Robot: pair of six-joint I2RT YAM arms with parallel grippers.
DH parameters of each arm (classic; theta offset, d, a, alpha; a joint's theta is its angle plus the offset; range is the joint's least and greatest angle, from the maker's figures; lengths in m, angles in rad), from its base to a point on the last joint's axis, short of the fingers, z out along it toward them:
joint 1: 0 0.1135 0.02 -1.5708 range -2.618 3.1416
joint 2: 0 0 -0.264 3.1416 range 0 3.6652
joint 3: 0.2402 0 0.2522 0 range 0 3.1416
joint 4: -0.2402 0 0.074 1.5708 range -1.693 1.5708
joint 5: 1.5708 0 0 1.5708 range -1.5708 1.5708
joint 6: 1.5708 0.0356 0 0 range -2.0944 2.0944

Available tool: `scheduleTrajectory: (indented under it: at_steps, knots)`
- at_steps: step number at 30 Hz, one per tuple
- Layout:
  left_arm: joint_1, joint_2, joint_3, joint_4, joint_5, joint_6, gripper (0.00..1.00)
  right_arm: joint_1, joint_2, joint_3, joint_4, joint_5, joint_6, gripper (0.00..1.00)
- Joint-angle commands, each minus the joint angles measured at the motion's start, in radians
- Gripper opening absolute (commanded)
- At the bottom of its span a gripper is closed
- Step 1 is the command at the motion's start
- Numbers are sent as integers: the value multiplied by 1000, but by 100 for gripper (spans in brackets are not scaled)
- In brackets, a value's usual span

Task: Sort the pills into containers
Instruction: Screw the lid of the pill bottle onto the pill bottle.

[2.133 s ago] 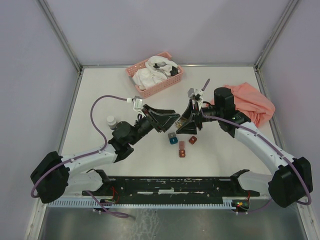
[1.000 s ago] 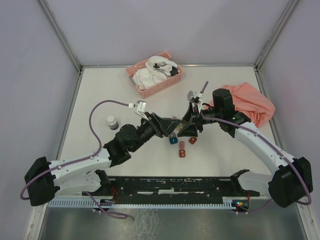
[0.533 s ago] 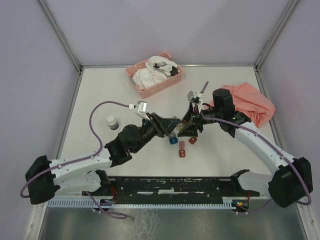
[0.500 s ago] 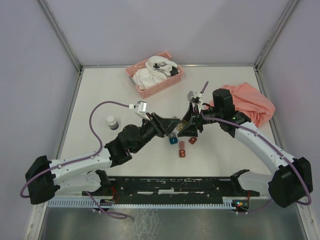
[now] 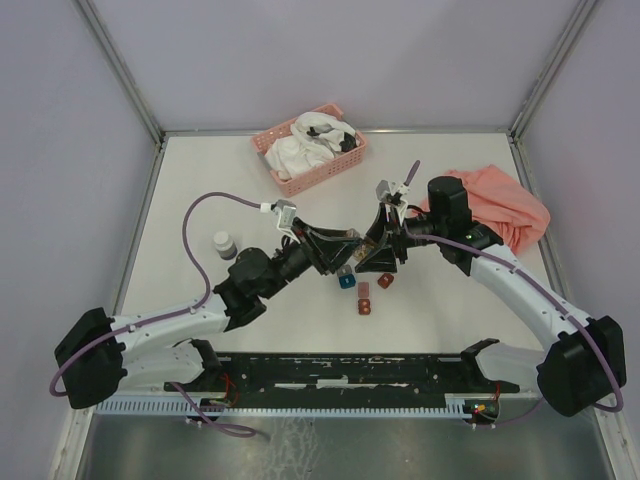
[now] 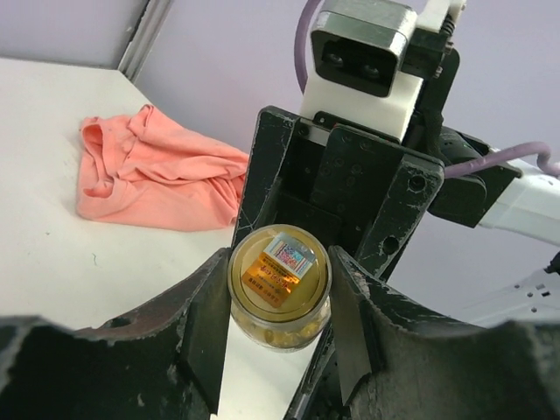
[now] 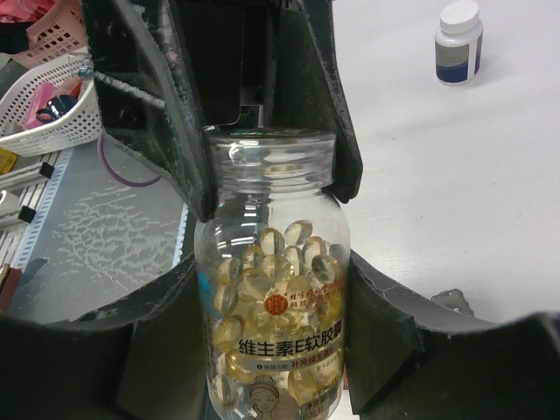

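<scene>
A clear jar of amber pills (image 7: 276,289) is held level above the table, between my two grippers. My right gripper (image 7: 276,337) is shut on its body. My left gripper (image 6: 280,302) faces it head-on, and its fingers (image 7: 188,131) press either side of the jar's neck. In the left wrist view the jar's end (image 6: 280,271) shows as a golden disc with a small label. In the top view the grippers meet at mid-table, left (image 5: 350,250) and right (image 5: 374,250). Below them lie a teal box (image 5: 347,281) and two dark red boxes (image 5: 385,281) (image 5: 365,306). The grey box is mostly hidden.
A white-capped opaque bottle (image 5: 224,243) stands at the left, also in the right wrist view (image 7: 458,41). A pink basket (image 5: 310,148) of white cloth sits at the back. An orange cloth (image 5: 500,205) lies at the right. A black rail (image 5: 350,368) runs along the near edge.
My left arm has moved only a little, and its jaws now close round the jar neck. My right arm and the jar have hardly moved.
</scene>
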Motion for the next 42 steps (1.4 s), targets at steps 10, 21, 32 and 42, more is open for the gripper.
scheduleTrajectory:
  at_steps: [10, 21, 32, 42]
  knots:
    - [-15, -147, -81, 23, -123, -89, 99, -1, -13, 15, 35, -5, 24, 2]
    - [-17, -85, 7, -96, -147, -227, 73, -1, -11, 18, 21, 0, 7, 2]
    - [-18, -52, 69, -172, -161, -208, 52, -2, -7, 22, 4, 7, -7, 2]
    - [38, -22, 21, 53, 194, 22, 9, -1, -8, 24, 6, -7, -3, 2]
